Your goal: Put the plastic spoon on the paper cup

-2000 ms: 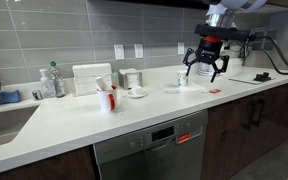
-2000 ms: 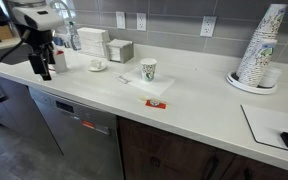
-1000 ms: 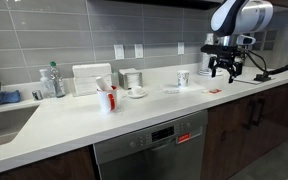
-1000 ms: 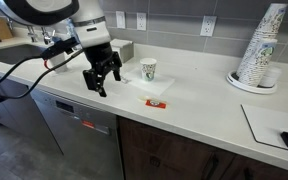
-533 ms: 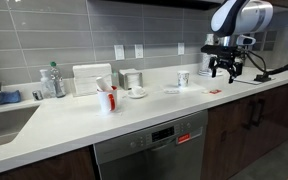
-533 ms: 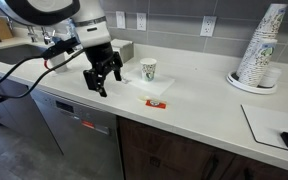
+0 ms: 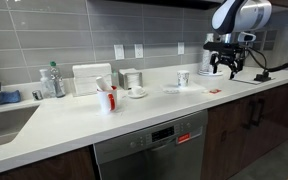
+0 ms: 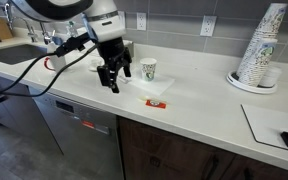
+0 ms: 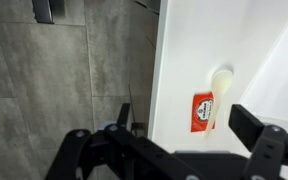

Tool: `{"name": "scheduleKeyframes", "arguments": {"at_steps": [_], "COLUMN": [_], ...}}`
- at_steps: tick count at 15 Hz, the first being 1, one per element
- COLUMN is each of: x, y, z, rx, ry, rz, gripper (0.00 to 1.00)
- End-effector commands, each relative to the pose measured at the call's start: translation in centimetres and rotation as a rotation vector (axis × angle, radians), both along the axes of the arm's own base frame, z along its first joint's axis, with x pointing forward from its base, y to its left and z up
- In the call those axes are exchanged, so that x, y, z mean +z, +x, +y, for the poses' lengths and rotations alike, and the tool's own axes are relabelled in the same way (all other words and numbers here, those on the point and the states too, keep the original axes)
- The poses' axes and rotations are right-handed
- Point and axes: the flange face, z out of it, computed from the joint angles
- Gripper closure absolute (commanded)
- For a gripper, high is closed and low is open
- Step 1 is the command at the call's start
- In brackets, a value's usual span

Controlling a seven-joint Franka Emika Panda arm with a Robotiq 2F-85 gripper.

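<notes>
At the far left of the white countertop (image 7: 64, 125) in an exterior view, a clear bottle (image 7: 52, 80) is standing by the sink (image 7: 4, 118). Next along, a white box (image 7: 91, 78) is sitting against the tiled wall, with a white and red cup (image 7: 107, 99) of utensils standing in front of it. Further right the paper cup (image 7: 183, 78) is standing upright on a white sheet (image 7: 174, 88), and a small red packet (image 7: 215, 91) is lying near the counter's front edge. The gripper (image 7: 224, 70) is hanging above the counter to the right of the cup, clear of the surface. In an exterior view from the opposite end, the gripper (image 8: 115, 82) is hovering to the left of the cup (image 8: 149, 69), its fingers spread apart and carrying nothing. There the packet (image 8: 154, 102) is lying in front of the cup, and a tall stack of cups (image 8: 261, 45) is resting on a plate (image 8: 246, 86) far to the right. In the wrist view, grey floor (image 9: 44, 90) is filling the left half, and the two fingers (image 9: 75, 150) are reaching in wide apart from the bottom. The plastic spoon (image 9: 220, 84) is lying flat on the counter just beside the packet's right edge, its bowl pointing up the picture, apart from the cup. It is only faintly visible in the exterior view from the opposite end.
</notes>
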Motion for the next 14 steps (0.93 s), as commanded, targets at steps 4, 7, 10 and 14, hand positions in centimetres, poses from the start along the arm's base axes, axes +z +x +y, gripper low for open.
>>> {"name": "scheduleKeyframes", "arguments": {"at_steps": [4,7,10,14], "x": [-2.0,-3.4,-4.4,-5.0], "y": [4.0,5.3,6.7,8.6], "z": [-4.9,-6.4,-7.8,-9.4], "rx": [0.120,0.151,0.172,0.171], "ry": [-0.016,0.019,0.073,0.149], "rz": [0.057,0.063,0.061,0.069], "gripper": [0.00,0.00,0.00,0.00]}}
